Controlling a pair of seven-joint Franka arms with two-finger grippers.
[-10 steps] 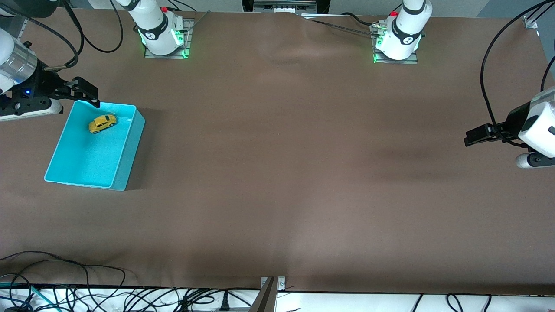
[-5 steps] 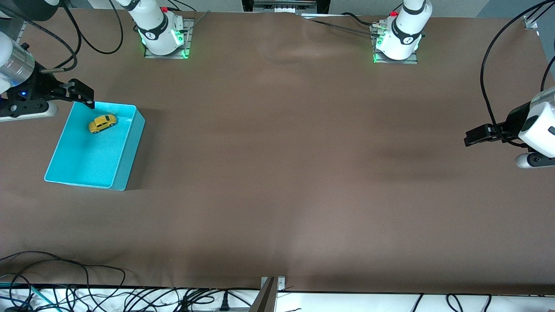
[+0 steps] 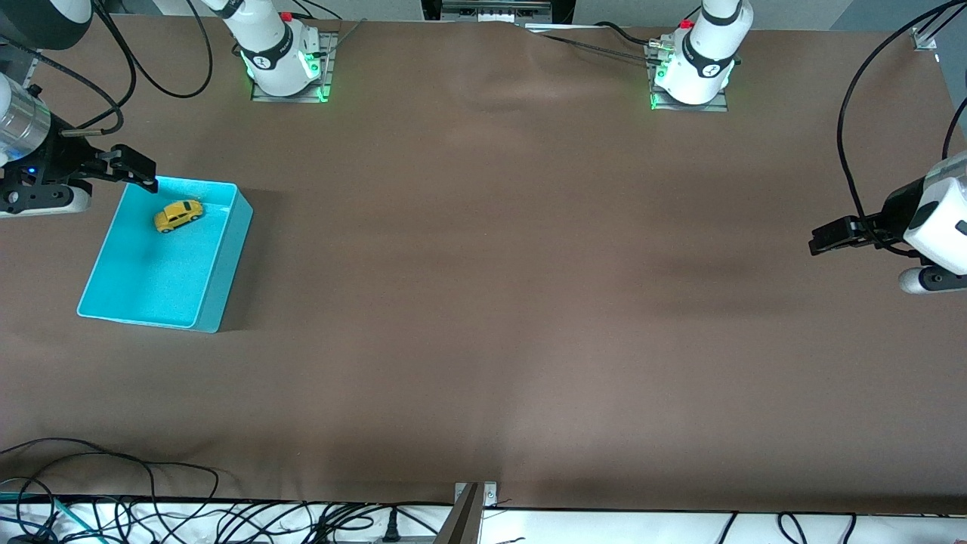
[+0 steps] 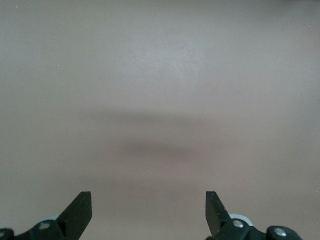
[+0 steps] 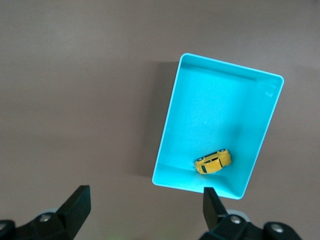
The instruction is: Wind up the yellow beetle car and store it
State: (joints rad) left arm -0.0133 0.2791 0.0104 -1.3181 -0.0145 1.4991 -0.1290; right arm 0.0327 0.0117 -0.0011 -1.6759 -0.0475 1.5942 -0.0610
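The yellow beetle car [image 3: 179, 215] stands on its wheels inside the turquoise bin [image 3: 215, 287], close to the bin wall nearest the robot bases. It also shows in the right wrist view [image 5: 214, 161], in the bin [image 5: 172, 130]. My right gripper [image 3: 136, 170] is open and empty, up in the air over the bin's corner at the right arm's end of the table. My left gripper [image 3: 827, 236] is open and empty over bare table at the left arm's end, where it waits. In the left wrist view its fingers [image 4: 80, 212] frame only brown table.
The brown table top [image 3: 483, 302] stretches between the two arms. Cables [image 3: 113, 506] lie along the table edge nearest the front camera. The two arm bases [image 3: 283, 68] stand at the edge farthest from the front camera.
My right gripper has drawn back from over the bin's corner toward the right arm's end of the table. The car, the bin and the left arm have not moved.
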